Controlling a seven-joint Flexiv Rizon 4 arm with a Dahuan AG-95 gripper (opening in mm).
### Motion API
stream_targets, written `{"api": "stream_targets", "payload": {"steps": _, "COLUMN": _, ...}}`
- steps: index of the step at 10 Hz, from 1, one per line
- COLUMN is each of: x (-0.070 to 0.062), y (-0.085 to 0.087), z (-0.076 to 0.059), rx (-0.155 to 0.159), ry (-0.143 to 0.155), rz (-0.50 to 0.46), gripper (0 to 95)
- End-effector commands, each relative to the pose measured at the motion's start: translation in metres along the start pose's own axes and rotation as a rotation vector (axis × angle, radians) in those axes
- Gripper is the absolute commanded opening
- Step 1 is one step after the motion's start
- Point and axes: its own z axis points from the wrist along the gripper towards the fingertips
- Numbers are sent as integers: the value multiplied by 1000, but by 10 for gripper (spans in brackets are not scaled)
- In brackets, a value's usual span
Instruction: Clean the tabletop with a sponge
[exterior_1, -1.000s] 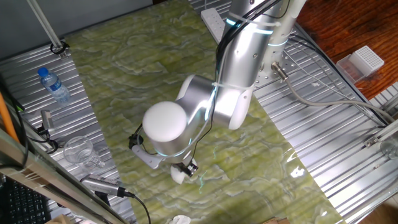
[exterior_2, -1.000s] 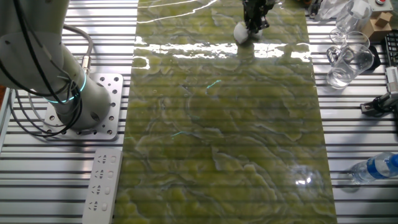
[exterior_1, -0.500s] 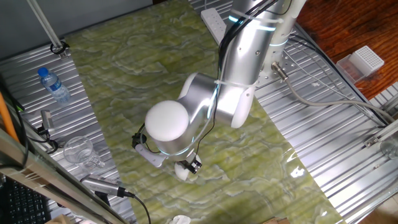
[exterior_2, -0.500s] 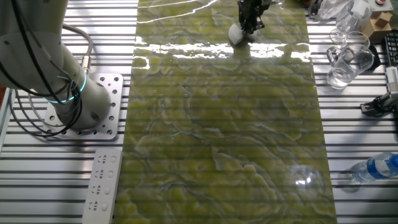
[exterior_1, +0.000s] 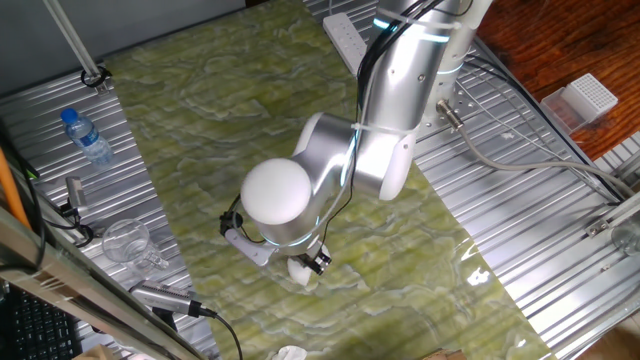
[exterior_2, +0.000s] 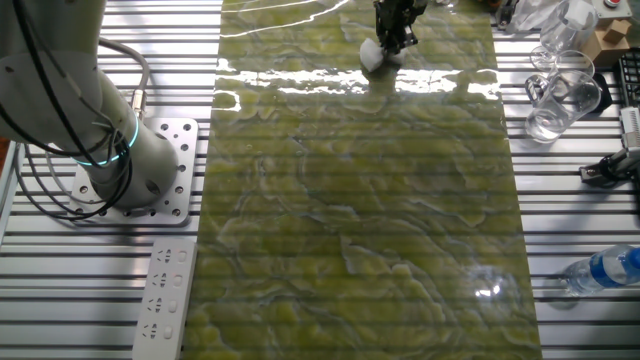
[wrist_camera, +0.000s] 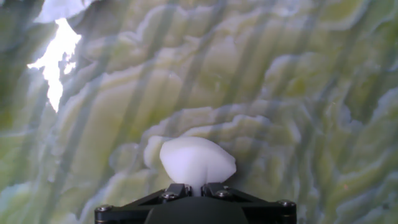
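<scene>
The long glossy desk sheet (exterior_2: 360, 200) is yellow-green with pale wavy marble-like veins. The small soft sponge block (wrist_camera: 197, 160) is plain white. The tool (wrist_camera: 196, 188) pinching it looks black, both base and fingers.

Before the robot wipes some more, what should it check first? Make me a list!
1. Is the small white soft sponge pinched in the black two-finger gripper? Ok: it bulges out from between the fingers.
2. Is the sponge down on the glossy yellow-green marbled tabletop? Cannot tell: it looks very close in every view, but no view shows actual contact.
3. Is the green sheet ahead of the sponge free of things? Ok in the hand view.
4. Are the clear glass mugs off the sheet? Ok: they stand on the ribbed grey metal panel.
5. Is dirt left to wipe? Cannot tell: glare and veins hide it.
</scene>
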Motion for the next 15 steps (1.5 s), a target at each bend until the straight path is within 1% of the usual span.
{"api": "stream_targets", "payload": {"steps": 1, "x": 12, "y": 3, "z": -2, "rx": 0, "ry": 13, "rz": -4, "gripper": 0}}
{"api": "stream_targets", "payload": {"steps": 2, "x": 17, "y": 5, "z": -3, "rx": 5, "ry": 25, "rz": -6, "gripper": 0}}
{"api": "stream_targets", "payload": {"steps": 3, "x": 23, "y": 8, "z": -2, "rx": 12, "ry": 30, "rz": -11, "gripper": 0}}
{"api": "stream_targets", "payload": {"steps": 4, "x": 28, "y": 9, "z": 0, "rx": 18, "ry": 28, "rz": -17, "gripper": 0}}
{"api": "stream_targets", "payload": {"steps": 5, "x": 32, "y": 10, "z": 2, "rx": 21, "ry": 29, "rz": -20, "gripper": 0}}
{"api": "stream_targets", "payload": {"steps": 6, "x": 36, "y": 11, "z": 3, "rx": 32, "ry": 35, "rz": -27, "gripper": 0}}
{"api": "stream_targets", "payload": {"steps": 8, "x": 41, "y": 11, "z": 1, "rx": 38, "ry": 44, "rz": -33, "gripper": 0}}
{"api": "stream_targets", "payload": {"steps": 10, "x": 43, "y": 10, "z": 0, "rx": 32, "ry": 39, "rz": -28, "gripper": 0}}
{"api": "stream_targets", "payload": {"steps": 11, "x": 42, "y": 10, "z": -1, "rx": 28, "ry": 31, "rz": -14, "gripper": 0}}
{"api": "stream_targets", "payload": {"steps": 13, "x": 40, "y": 9, "z": -2, "rx": 29, "ry": 27, "rz": -1, "gripper": 0}}
{"api": "stream_targets", "payload": {"steps": 15, "x": 33, "y": 6, "z": -8, "rx": 28, "ry": 24, "rz": 29, "gripper": 0}}
